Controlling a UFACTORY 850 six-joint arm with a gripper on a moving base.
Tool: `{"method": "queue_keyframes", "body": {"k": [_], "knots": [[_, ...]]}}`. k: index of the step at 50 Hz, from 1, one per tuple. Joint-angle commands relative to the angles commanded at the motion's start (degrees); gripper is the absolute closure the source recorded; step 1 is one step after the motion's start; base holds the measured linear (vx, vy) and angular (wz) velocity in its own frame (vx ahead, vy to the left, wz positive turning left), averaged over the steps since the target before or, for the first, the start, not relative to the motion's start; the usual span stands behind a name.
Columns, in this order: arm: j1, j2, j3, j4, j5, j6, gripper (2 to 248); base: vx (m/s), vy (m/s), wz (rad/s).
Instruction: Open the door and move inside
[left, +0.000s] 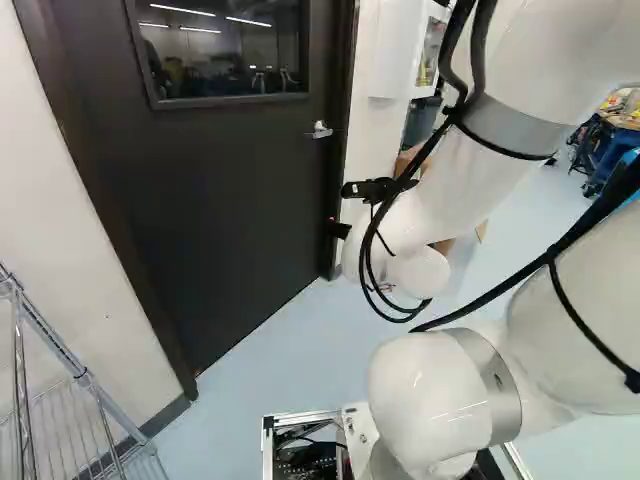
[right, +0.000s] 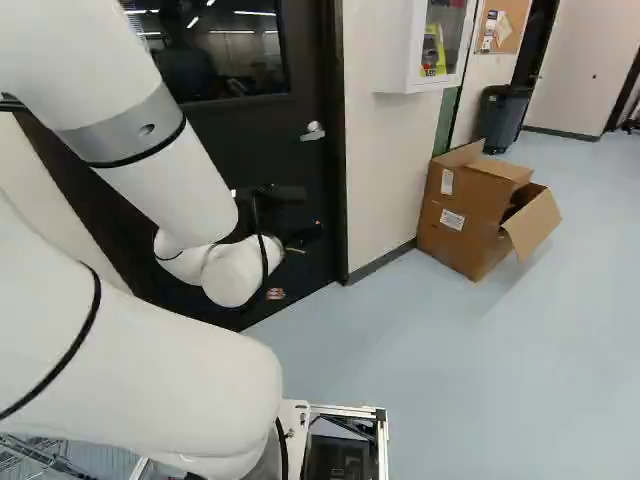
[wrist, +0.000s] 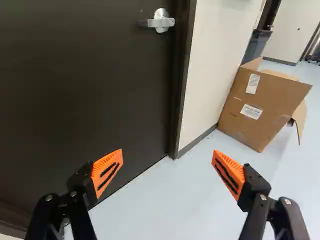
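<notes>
Jaws spread wide in front of the door (wrist: 95, 85), with nothing between their orange pads (wrist: 102, 166); you look to be lower than the handle (wrist: 161, 22) and apart from it. The door sits shut in its frame (wrist: 181, 75). You have the handle on the door's face, near the edge toward the boxes (right: 470, 215), which stand on the floor past that side of the door.

Your next step is likely to rise and line up with the handle. Expect smooth, hard metal that could slip on a shallow bite, and a stiff spring behind it. Take it out toward its free end, where turning should cost you least, and keep off the round base. The door looks heavy and rigid, so ease it along its arc; you can't tell from here which way it swings.
</notes>
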Motion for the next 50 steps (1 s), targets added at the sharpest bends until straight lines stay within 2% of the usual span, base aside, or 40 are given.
{"method": "queue_keyframes", "body": {"k": [20,34,50], "knots": [[0.0,0.0,0.0,0.0,0.0,0.0,3,0.223,0.01,0.024],[0.0,0.0,0.0,0.0,0.0,0.0,3,0.206,-0.023,-0.235],[0.0,0.0,0.0,0.0,0.0,0.0,3,0.178,0.039,-0.037]]}}
